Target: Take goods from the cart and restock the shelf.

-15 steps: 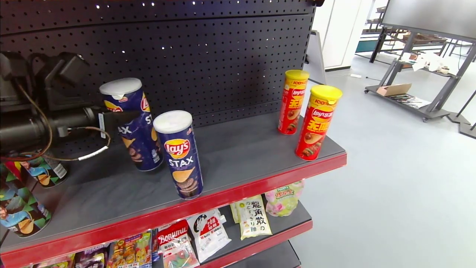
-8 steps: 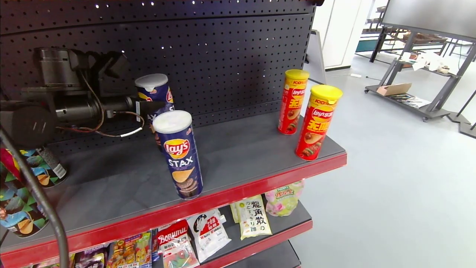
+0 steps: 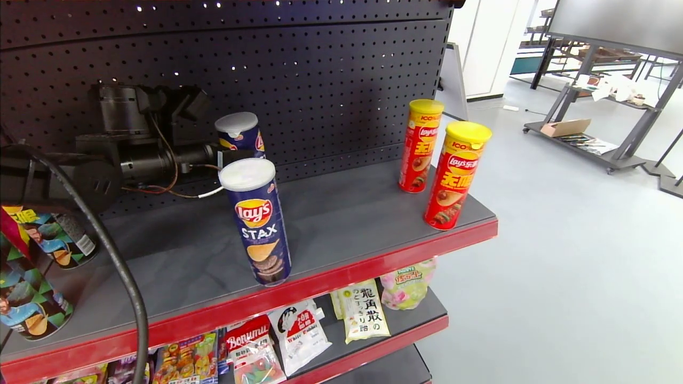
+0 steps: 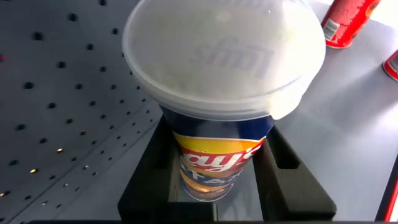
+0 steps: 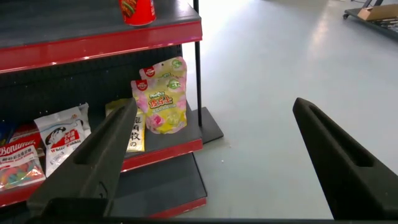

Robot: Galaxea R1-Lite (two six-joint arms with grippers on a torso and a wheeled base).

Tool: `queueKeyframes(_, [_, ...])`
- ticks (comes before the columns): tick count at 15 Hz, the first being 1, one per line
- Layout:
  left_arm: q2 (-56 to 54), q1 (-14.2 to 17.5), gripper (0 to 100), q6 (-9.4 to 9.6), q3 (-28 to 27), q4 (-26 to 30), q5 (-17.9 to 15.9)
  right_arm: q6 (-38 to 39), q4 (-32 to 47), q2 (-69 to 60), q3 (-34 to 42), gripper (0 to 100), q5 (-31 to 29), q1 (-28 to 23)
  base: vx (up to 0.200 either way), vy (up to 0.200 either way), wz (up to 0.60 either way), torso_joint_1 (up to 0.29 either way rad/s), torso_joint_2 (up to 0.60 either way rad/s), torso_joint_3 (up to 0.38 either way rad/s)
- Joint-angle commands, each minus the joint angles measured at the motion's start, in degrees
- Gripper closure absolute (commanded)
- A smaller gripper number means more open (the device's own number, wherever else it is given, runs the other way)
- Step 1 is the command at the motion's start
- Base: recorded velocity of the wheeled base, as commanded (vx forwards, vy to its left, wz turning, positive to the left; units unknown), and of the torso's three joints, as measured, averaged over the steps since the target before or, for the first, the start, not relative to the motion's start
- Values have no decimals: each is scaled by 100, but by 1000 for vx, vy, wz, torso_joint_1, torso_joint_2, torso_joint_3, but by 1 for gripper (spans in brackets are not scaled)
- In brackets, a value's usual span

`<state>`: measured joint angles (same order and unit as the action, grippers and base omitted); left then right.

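Blue crisp can [image 3: 241,133] is clamped upright in the jaws of the left gripper [image 3: 237,155], white lid above them, back by the pegboard [image 3: 331,80] over the shelf [image 3: 347,213]. Second blue can [image 3: 259,224] stands just frontward of those jaws. Right gripper [image 5: 214,112]: jaws released, spread wide, snack bags [image 5: 158,96] beyond them on a lower shelf [image 5: 161,158].

It looks like a shop set up inside a big work room. A shelf [image 3: 373,263] with a red edge and a black peg wall [image 3: 331,80] holds chip cans [image 3: 456,176]. Snack bags [image 3: 363,312] lie on the shelf below. Past it are a grey floor [image 3: 560,277] and a rolling stand [image 3: 581,144] with a screen [image 3: 613,21].
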<state>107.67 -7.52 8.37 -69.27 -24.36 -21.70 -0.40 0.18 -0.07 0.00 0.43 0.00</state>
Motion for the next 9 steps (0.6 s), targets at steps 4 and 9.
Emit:
queueKeyframes(4, [44,5,100,-3,-17,-8,-19,-4,-1,7,0,0,1,0,0,0,0,0,0,0])
queueKeyframes(9, [97,-4,100,6,-52,-16,-300,-4,-1,7,0,0,1,0,0,0,0,0,0,0])
